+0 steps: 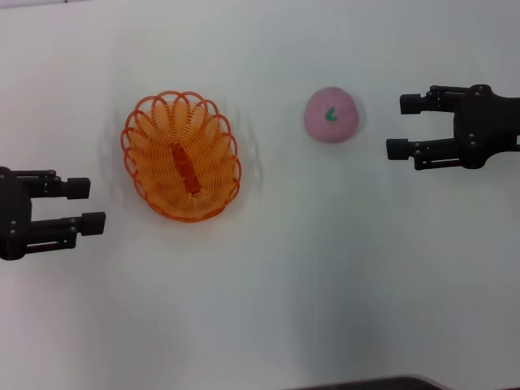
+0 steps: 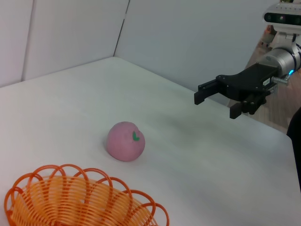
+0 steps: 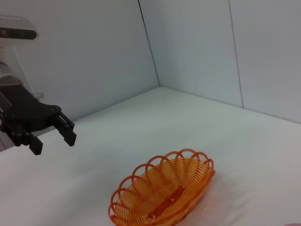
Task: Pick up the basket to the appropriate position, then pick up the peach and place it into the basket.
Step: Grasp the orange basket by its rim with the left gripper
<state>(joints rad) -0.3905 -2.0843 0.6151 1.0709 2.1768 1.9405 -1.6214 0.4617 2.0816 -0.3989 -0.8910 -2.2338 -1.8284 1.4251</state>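
**Both grippers spread and empty beside basket and peach**

While nothing is held by either arm, the left gripper (image 1: 84, 205) sits nearest, at the left edge of the white table (image 1: 325, 276), its two fingers spread apart and pointing right toward the basket (image 1: 181, 154). Farther in and just right of that gripper, the oval orange wire basket rests upright on the table, empty, with its solid strip along the bottom. To the right and slightly farther lies the peach (image 1: 331, 114), apart from the basket, its green leaf mark facing up. Right of the peach and near it, the right gripper (image 1: 402, 126) hangs with fingers spread wide, pointing left toward the fruit without touching it. Behind the table stand pale wall panels (image 3: 197, 47).
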